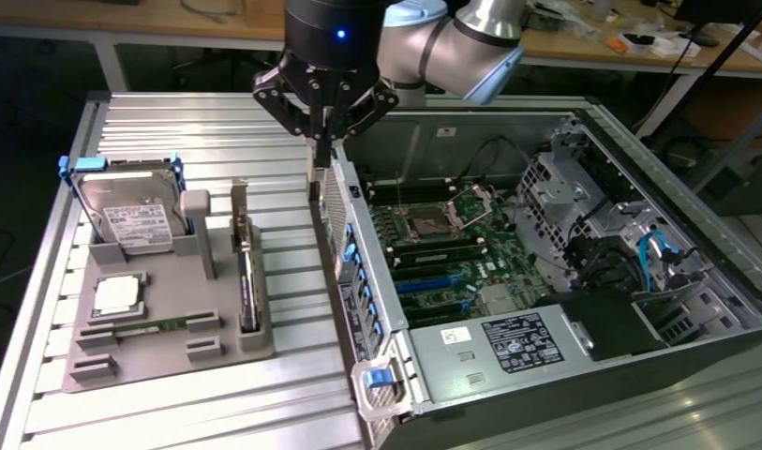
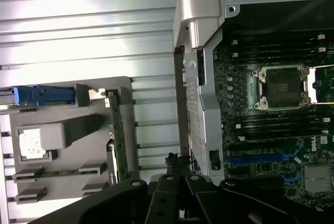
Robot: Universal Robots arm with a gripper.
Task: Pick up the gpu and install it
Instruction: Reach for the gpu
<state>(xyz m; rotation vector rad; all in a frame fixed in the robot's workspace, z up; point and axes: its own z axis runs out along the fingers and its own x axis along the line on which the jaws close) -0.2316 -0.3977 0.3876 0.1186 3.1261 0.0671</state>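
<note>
Gpu [image 1: 246, 277] stood on edge in the grey holder [image 1: 168, 361] on the table [image 1: 193, 122], in the slot nearest the open computer case [image 1: 418, 141], untouched. The gripper [image 1: 321, 141], fingers pressed together and holding nothing, hung over the case's slotted wall [image 1: 343, 211] beside the holder, near the table's far edge

Exterior view looks down from high, wrist nearer (both see motherboard [image 1: 440, 251]).

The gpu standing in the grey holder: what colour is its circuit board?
Green. The gpu shows its board edge best in the wrist view.
</note>
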